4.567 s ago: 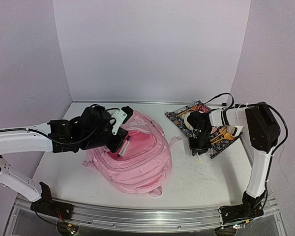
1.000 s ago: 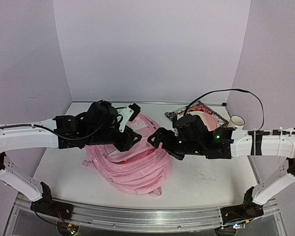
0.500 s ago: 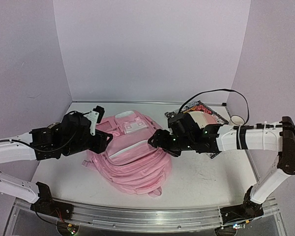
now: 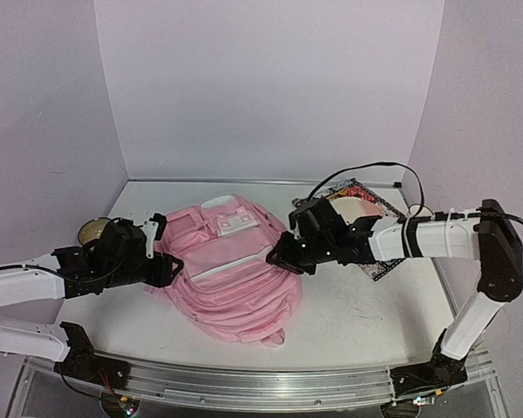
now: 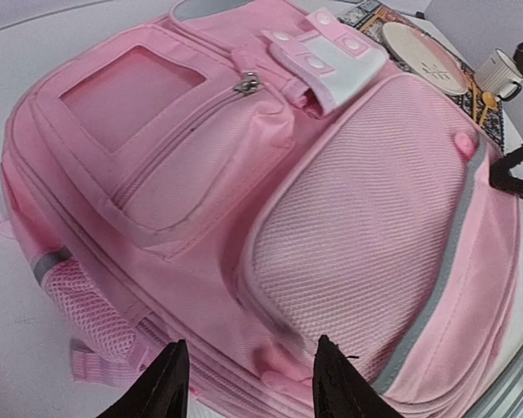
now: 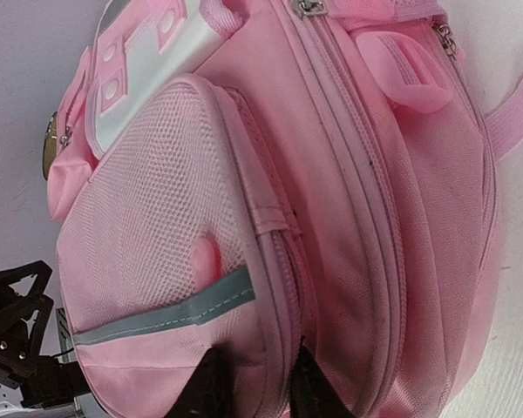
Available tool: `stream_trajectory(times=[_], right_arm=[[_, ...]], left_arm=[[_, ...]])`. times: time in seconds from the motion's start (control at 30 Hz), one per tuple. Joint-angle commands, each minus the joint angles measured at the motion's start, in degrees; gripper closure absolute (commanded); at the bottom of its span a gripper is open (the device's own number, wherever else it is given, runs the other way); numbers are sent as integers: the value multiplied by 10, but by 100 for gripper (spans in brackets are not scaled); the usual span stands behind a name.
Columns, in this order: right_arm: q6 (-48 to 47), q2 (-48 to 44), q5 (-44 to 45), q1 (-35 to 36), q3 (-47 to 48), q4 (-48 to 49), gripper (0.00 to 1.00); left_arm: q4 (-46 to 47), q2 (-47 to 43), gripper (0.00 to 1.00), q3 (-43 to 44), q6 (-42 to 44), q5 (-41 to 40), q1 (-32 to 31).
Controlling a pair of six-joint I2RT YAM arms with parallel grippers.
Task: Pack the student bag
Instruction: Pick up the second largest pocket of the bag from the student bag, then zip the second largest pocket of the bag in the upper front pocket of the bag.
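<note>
Reaching in from the 2 bases at the near edge of the table (image 4: 366, 318), both arms meet at the student bag (image 4: 235, 283). It lies flat in the middle of the table, front pockets up, its top toward the back wall. The left gripper (image 5: 250, 353) hangs over the bag's left side, its 2 fingers (image 5: 170, 387) standing moderately apart with only the pink fabric below them; whether they touch it I cannot tell. The right gripper (image 6: 254, 370) sits at the bag's right edge. Its claw is narrow, closed on a ridge of pink fabric beside a zip line, just under the mesh-faced pocket with the grey strip. Left of the bag, beyond the left wrist, a round tan thing (image 4: 94, 231) rests on the table. Farther back on the right, a patterned mat (image 4: 379, 268) carries a plate (image 4: 359, 209), partly hidden by the right arm. A white mug (image 5: 499, 74) stands just beside the plate.
</note>
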Motion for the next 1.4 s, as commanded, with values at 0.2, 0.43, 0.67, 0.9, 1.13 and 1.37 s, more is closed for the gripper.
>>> stream_trajectory(times=[0.2,0.43,0.67,0.9,1.13,1.37], right_arm=[[-52,18,-65,-62,32,18,95],[-107,20,-98,-99,56,7,97],[-145,38,-134,-134,80,-5,99],[-166,58,-161,-140,96,-16,100],[-171,63,-175,-140,97,-17,100],[-179,66,-183,-140,95,-17,100]], left_arm=[[59,-9,50,-8,10,61,3],[80,25,52,0,65,111,3],[155,44,51,-27,105,211,3],[222,54,48,-49,147,222,3],[245,102,48,-36,192,199,3],[246,152,50,-27,194,217,3]])
